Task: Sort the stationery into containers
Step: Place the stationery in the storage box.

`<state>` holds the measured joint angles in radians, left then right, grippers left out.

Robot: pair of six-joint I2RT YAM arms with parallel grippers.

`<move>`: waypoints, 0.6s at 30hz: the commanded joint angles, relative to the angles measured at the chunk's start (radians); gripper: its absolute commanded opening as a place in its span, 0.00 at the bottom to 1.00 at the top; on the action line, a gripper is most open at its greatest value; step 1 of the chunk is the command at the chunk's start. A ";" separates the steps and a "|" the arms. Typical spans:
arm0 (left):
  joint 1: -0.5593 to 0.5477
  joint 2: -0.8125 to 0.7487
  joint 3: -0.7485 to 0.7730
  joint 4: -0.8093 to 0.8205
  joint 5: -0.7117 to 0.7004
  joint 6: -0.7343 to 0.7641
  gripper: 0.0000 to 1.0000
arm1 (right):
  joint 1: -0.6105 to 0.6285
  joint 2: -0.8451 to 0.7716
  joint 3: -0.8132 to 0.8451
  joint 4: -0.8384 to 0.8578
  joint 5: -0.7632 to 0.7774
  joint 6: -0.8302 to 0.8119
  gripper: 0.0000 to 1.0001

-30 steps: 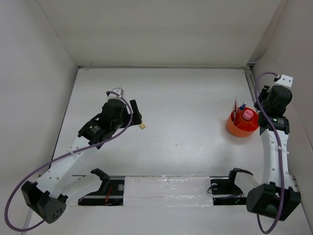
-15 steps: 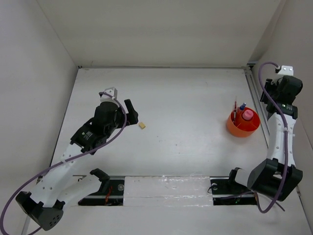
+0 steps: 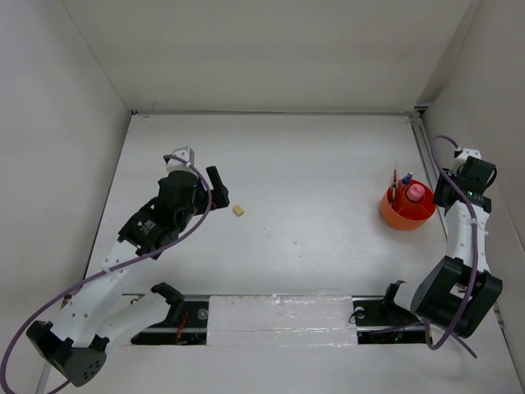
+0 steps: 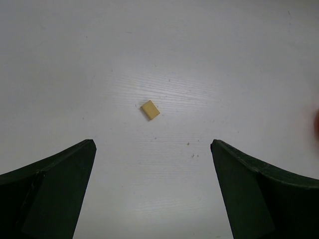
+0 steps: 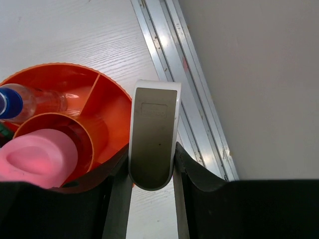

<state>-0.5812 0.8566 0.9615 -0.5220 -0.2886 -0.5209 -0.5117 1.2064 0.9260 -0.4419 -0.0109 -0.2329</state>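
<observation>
Left wrist view: your left gripper [image 4: 152, 144] was spread wide, so you needed to straddle the tan eraser [image 4: 150, 109] mid-frame squarely; right gripper [image 5: 151, 167] pinched a white piece [image 5: 153, 119]

Bright even light, soft faint shadows, pink-capped tube [image 5: 37, 154] blurred near the lens

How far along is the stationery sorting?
Done: the pens, pink-capped tube and blue-capped bottle stand in the orange cup. In hand: the right gripper clamps a white piece beside the cup. Remaining: the tan eraser, lying ahead of the open left gripper.
</observation>
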 commanded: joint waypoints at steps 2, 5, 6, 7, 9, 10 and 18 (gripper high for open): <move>0.001 0.005 0.008 0.004 -0.024 0.001 1.00 | -0.025 0.010 0.049 0.022 0.015 -0.006 0.00; 0.001 0.015 0.008 0.004 -0.024 0.001 1.00 | -0.025 0.024 0.050 0.031 0.002 -0.017 0.00; 0.001 0.015 0.008 0.004 -0.024 0.001 1.00 | -0.025 0.024 0.050 0.031 -0.039 -0.031 0.00; 0.001 0.015 0.008 0.004 -0.033 0.001 1.00 | -0.025 0.036 0.050 0.031 -0.063 -0.031 0.00; 0.001 0.015 0.008 0.004 -0.034 0.001 1.00 | -0.025 0.047 0.060 0.019 -0.072 -0.045 0.00; 0.001 0.024 0.008 0.004 -0.034 0.001 1.00 | -0.025 0.047 0.060 0.008 -0.090 -0.045 0.00; 0.001 0.024 0.008 0.004 -0.034 0.001 1.00 | -0.025 0.067 0.103 -0.040 -0.113 -0.054 0.00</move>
<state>-0.5812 0.8833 0.9615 -0.5224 -0.3061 -0.5209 -0.5308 1.2724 0.9798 -0.4763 -0.0887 -0.2726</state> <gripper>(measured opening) 0.997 0.392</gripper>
